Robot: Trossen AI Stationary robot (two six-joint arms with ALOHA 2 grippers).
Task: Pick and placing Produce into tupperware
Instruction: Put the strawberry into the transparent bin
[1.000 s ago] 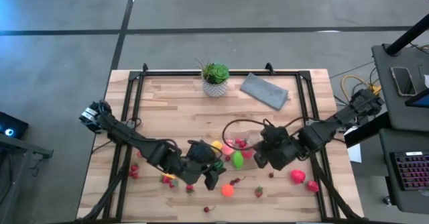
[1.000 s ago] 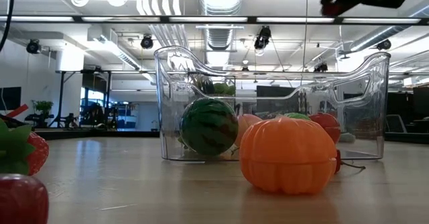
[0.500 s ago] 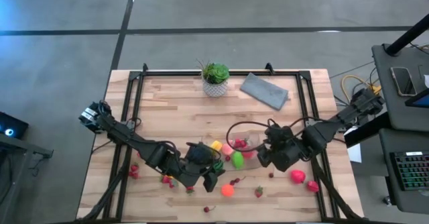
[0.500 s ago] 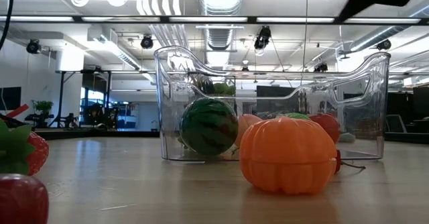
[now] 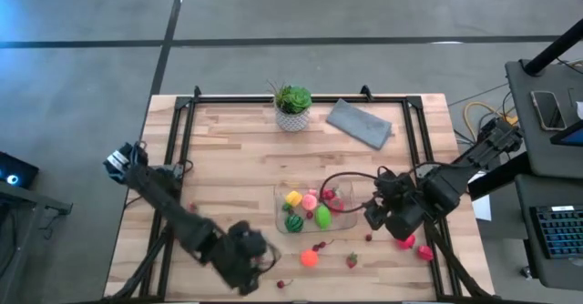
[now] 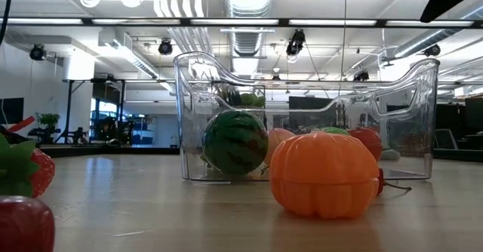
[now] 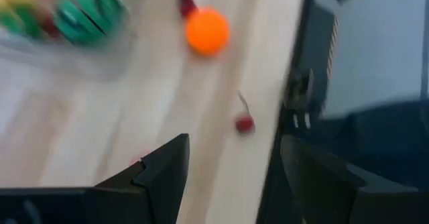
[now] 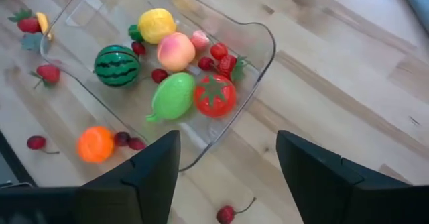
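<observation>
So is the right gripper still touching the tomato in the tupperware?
Apart. The right wrist view shows the right gripper open and empty, with bare table between its fingers and the red tomato, which lies inside the tupperware against the green fruit.

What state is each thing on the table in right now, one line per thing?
tupperware: upright, no lid, partly filled.
watermelon: inside the tupperware.
tomato: inside the tupperware.
orange fruit: loose on the table, outside the tupperware.
left gripper: open, empty, near the table's front edge.
right gripper: open, empty, beside the tupperware.
potted plant: upright.
grey cloth: folded, lying flat.
</observation>
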